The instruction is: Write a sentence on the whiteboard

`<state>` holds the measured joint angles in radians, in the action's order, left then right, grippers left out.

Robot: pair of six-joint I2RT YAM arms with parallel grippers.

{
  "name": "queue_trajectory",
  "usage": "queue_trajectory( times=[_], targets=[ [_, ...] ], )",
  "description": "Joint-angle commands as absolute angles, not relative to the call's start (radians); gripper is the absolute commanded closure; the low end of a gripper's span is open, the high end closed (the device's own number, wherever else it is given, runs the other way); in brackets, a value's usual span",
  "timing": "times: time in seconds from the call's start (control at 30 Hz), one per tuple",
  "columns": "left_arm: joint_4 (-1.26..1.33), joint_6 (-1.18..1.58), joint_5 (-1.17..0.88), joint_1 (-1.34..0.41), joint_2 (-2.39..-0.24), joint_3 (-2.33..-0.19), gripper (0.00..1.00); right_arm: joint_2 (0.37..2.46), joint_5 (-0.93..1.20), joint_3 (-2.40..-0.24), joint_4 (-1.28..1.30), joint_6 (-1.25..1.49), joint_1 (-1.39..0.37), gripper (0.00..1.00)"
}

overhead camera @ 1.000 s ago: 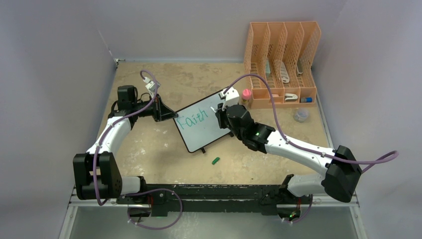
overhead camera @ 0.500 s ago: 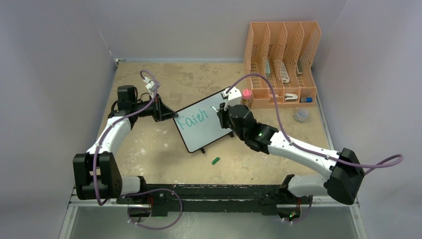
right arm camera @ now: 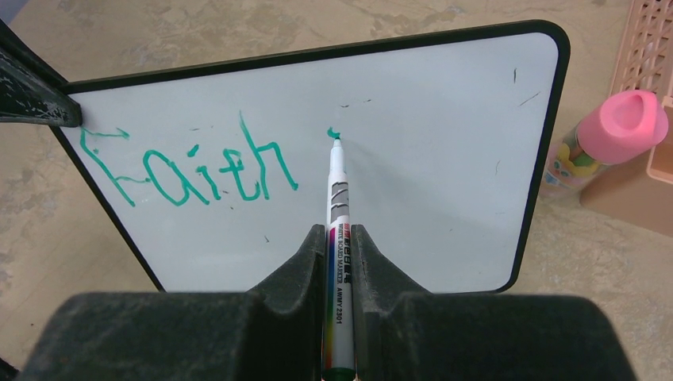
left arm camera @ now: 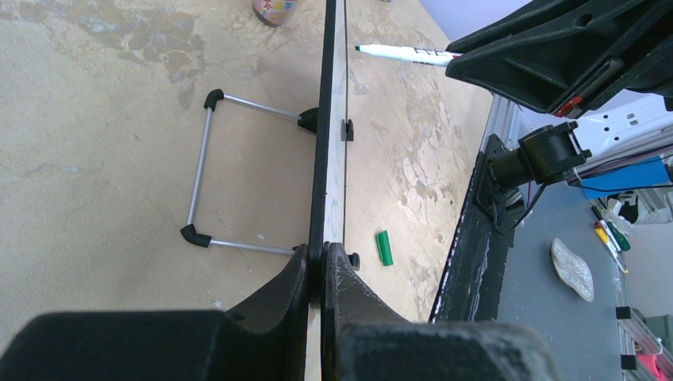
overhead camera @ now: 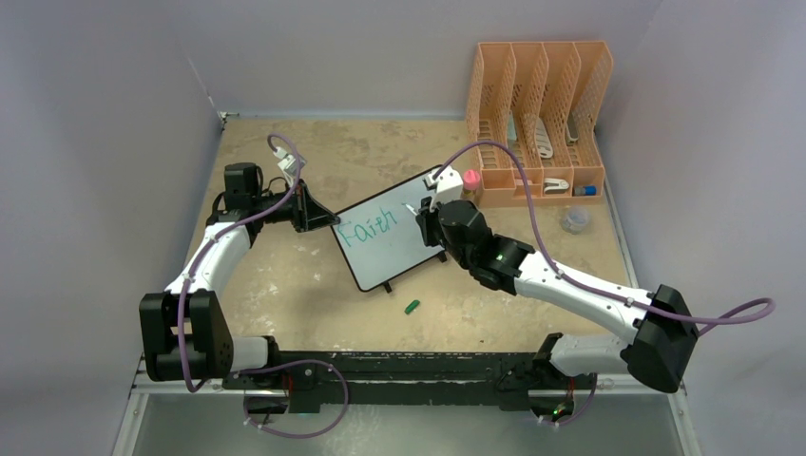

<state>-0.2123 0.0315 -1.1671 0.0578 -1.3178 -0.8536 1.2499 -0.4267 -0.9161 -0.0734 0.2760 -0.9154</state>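
Note:
The whiteboard (overhead camera: 394, 239) stands tilted on its wire stand (left arm camera: 202, 167) mid-table; its white face (right arm camera: 413, 182) fills the right wrist view. Green lettering (right arm camera: 194, 171) reads "Faith", with a small green mark (right arm camera: 332, 132) to its right. My left gripper (overhead camera: 328, 221) is shut on the board's left edge (left arm camera: 325, 198). My right gripper (overhead camera: 425, 209) is shut on a white whiteboard marker (right arm camera: 336, 238); its green tip (right arm camera: 335, 137) is a little off the board just under the small mark. The marker also shows in the left wrist view (left arm camera: 401, 53).
A green marker cap (overhead camera: 412, 306) lies on the table in front of the board, also in the left wrist view (left arm camera: 384, 247). A pink-capped bottle (overhead camera: 470, 180) stands by the board's right corner. An orange file rack (overhead camera: 537, 123) stands at back right, with a small clear container (overhead camera: 574, 220) beside it.
My right arm has shifted slightly right along the board with the marker, and a small green mark now sits after "Faith". The left arm has not moved.

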Motion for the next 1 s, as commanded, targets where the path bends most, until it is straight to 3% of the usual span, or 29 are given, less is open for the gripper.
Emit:
queue_trajectory(
  times=[0.0, 0.97],
  targets=[
    [-0.205, -0.021, -1.124, 0.069, -1.307, -0.859, 1.00, 1.249, -0.421, -0.925, -0.082, 0.283, -0.914, 1.00],
    [-0.206, -0.023, -1.124, 0.069, -1.311, -0.861, 1.00, 1.299, -0.436, -0.950, -0.090, 0.283, -0.914, 1.00]
  ],
)
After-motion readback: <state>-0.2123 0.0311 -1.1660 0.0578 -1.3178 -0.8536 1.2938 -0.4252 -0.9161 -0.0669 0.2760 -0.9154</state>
